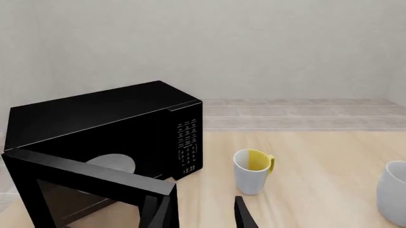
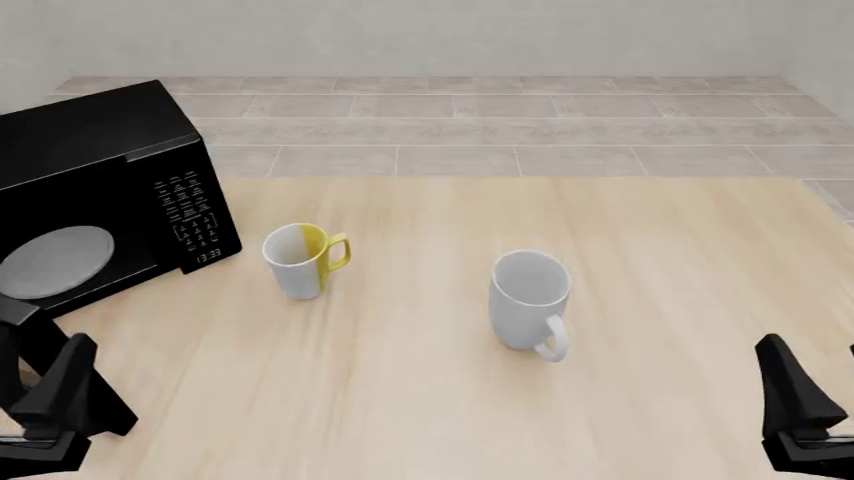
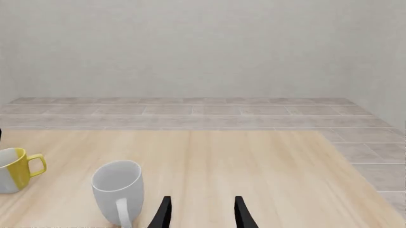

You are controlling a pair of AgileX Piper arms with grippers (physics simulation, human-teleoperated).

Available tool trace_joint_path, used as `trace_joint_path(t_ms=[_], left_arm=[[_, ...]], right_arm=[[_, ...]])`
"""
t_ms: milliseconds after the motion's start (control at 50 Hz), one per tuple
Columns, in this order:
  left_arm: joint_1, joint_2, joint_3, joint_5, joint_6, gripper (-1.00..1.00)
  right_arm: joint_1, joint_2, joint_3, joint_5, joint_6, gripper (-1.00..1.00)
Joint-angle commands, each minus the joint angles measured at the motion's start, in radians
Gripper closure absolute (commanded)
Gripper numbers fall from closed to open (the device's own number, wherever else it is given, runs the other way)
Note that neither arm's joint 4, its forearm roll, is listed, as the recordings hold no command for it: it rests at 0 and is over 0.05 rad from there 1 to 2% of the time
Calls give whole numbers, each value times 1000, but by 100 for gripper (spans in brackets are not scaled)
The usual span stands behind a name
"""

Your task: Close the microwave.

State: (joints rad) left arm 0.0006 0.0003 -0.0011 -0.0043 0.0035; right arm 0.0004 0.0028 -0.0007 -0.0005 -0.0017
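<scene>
Two hands parted and empty, microwave door swung open.

The microwave (image 2: 114,180) is seen at the far left corner of the counter (image 2: 561,400), its door (image 1: 89,183) hanging open and the grey plate (image 2: 54,262) shown inside. The left hand (image 1: 198,213) is held released just beside the door's edge; the right hand (image 3: 201,213) is likewise released near the right edge. A yellow-and-white mug (image 2: 302,260) and a white mug (image 2: 530,300) are set between them.
</scene>
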Motion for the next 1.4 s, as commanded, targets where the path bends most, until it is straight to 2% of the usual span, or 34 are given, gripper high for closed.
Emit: trace_joint_path(t_ms=[20,40,100,260,340,360,420,520,540,560,600,620,760,860,900,1140,1400], left_arm=[[-11,1,-3,-13,4,-100],[-10,1,-3,-13,5,-100],[2,6,-2,2,-50,-100],[11,3,-3,-2,-26,-100],[23,17,-2,2,-43,-100],[53,53,-2,-13,-42,-100],[73,62,-2,-18,-35,-100],[53,64,-1,-20,-47,-100],[102,114,-1,-43,-31,-100],[94,0,0,71,-28,-100],[76,0,0,49,-48,-100],[87,0,-3,66,-33,-100],[82,0,-5,107,-60,-100],[58,0,0,158,-120,-100],[70,0,1,149,-90,-100],[77,0,0,182,-78,-100],[77,0,0,178,-28,-100]], right_arm=[[6,12,0,1,-11,-100],[8,17,0,-1,-12,-100],[11,24,0,-6,-22,-100],[20,46,1,-29,-33,-100],[22,29,1,-15,-33,-100],[23,22,1,-9,-36,-100],[19,21,0,-5,-36,-100],[12,12,0,1,-30,-100],[13,10,0,3,-31,-100],[14,8,0,4,-31,-100],[16,7,0,4,-32,-100],[17,6,0,4,-34,-100],[16,3,0,5,-29,-100],[17,-2,1,-1,-39,-100],[10,-3,1,-14,-69,-100],[15,-3,0,-18,-65,-100],[15,-3,0,-19,-64,-100]])
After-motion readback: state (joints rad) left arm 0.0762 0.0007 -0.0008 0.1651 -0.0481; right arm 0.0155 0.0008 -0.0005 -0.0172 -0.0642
